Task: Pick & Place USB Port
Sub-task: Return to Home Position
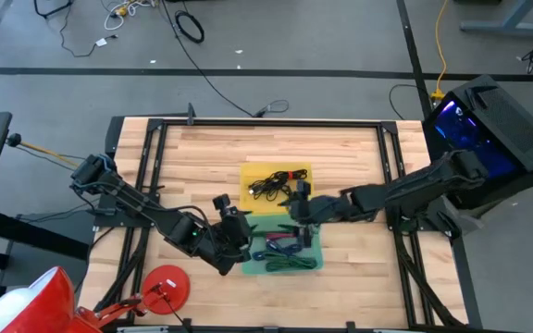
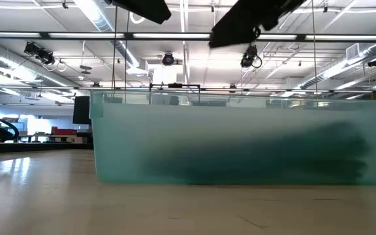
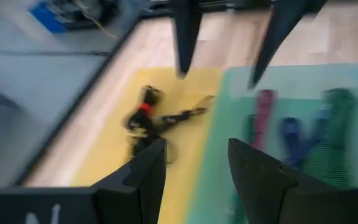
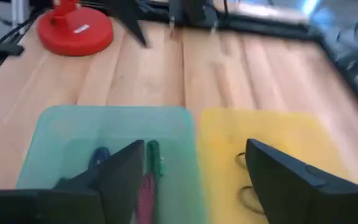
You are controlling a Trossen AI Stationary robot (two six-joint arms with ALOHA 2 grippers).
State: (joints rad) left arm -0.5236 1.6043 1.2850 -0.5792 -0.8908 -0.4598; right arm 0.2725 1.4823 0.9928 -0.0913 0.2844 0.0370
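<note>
High view: left gripper (image 1: 237, 229) hovers at ten o'clock of the green bin (image 1: 320, 250), right gripper (image 1: 301, 209) at twelve, both clear for the retreat home. Low view: the bin's wall spans most of its width. Left wrist view: fingers (image 3: 145, 177) wide, empty; pink cable (image 3: 263, 115) lies binned. Right wrist view: fingers (image 4: 120, 177) wide, nothing left to carry.

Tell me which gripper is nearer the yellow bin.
Right. The right gripper hangs at the edge of the yellow bin; the left gripper is farther, off its corner.

Robotics lab or open workshop hall: exposed ceiling ducts (image 2: 12, 55), strip lights (image 2: 109, 35), grey floor (image 1: 340, 37) strewn with cables (image 1: 118, 12).
</note>
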